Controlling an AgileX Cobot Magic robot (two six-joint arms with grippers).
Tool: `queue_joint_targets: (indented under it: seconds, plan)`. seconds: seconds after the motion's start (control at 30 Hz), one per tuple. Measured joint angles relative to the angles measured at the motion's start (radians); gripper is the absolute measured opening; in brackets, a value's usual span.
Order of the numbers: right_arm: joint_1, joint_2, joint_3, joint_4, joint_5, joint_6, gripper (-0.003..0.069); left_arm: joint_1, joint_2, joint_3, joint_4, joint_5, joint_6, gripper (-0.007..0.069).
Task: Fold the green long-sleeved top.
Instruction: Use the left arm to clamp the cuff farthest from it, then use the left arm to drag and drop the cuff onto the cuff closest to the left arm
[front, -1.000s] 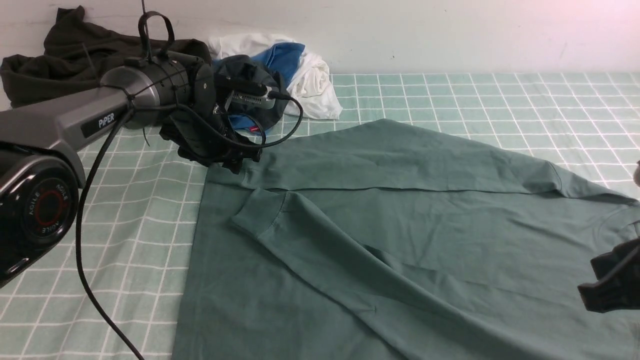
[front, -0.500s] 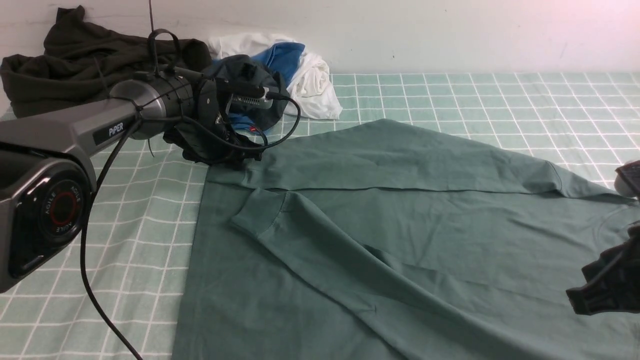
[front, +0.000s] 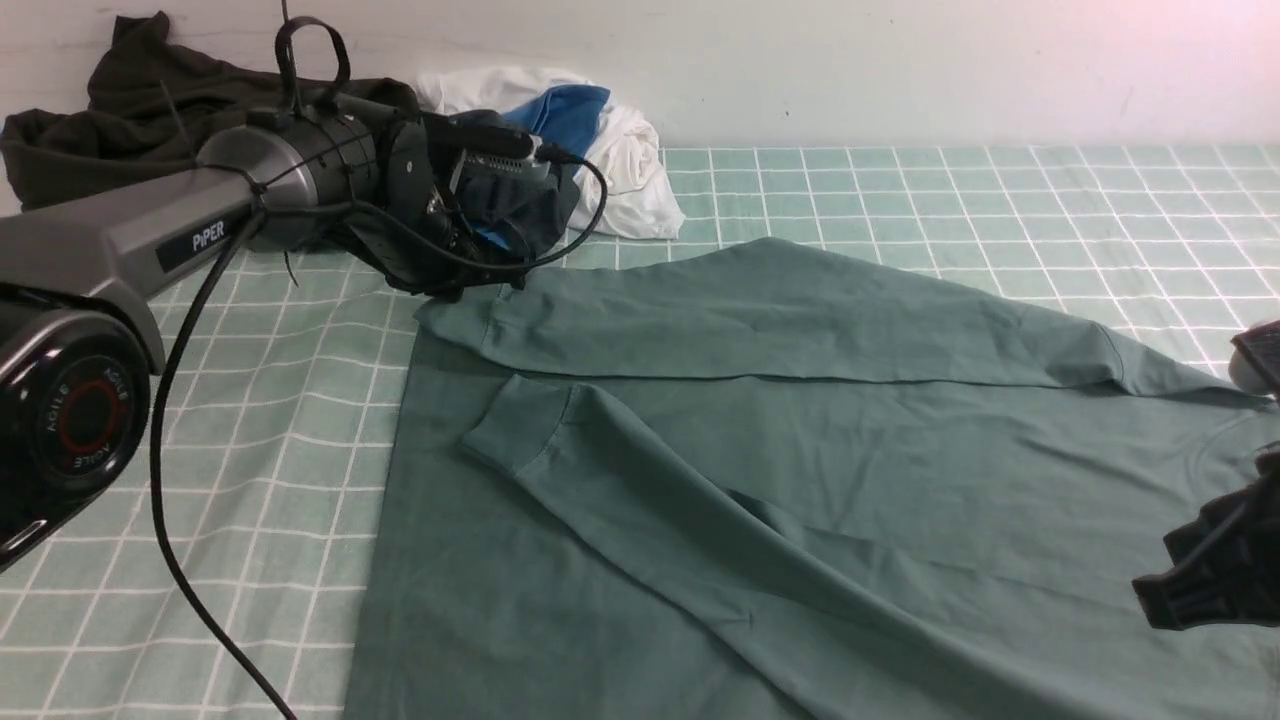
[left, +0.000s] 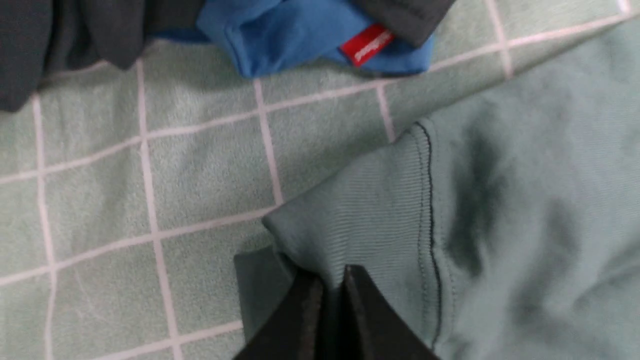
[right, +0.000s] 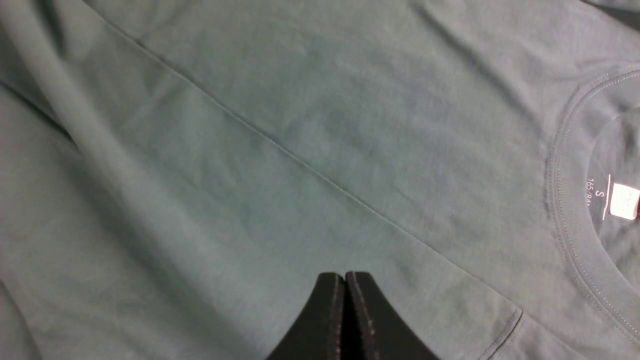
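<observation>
The green long-sleeved top (front: 800, 450) lies spread flat across the table, with both sleeves folded over its body. Its logo print is hidden. My left gripper (front: 468, 292) is shut on the ribbed cuff (left: 370, 210) of the far sleeve (front: 750, 320), and holds that corner slightly raised; the wrist view shows the closed jaws (left: 330, 280) pinching the cuff's edge. The near sleeve's cuff (front: 515, 430) rests on the body. My right gripper (front: 1165, 600) is shut and empty well above the top, near the ribbed neck (right: 565, 200) and white size label (right: 625, 200).
A very dark olive garment (front: 130, 120) lies at the back left. A pile of white, blue and dark clothes (front: 610, 150) sits against the wall just behind my left gripper; its blue piece with a red tag (left: 300, 30) is close to the cuff. Mint grid cloth (front: 1000, 200) covers the table.
My left gripper has risen and drawn back a little, lifting the far sleeve's cuff corner off the cloth. The right gripper has barely moved at the frame's right edge.
</observation>
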Motion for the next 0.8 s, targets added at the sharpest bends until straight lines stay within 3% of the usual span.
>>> queue_joint_targets:
  seconds: [0.6,0.8]
  plan:
    - [0.000,-0.006,0.000,0.008,0.000,0.000,-0.0014,-0.259,-0.385,0.000,-0.030,0.153,-0.014,0.0016]
    - [0.000,-0.092,0.000,0.016,0.000,0.000,-0.0014,-0.265,-0.539,0.007,-0.114,0.367,-0.089,0.0016]
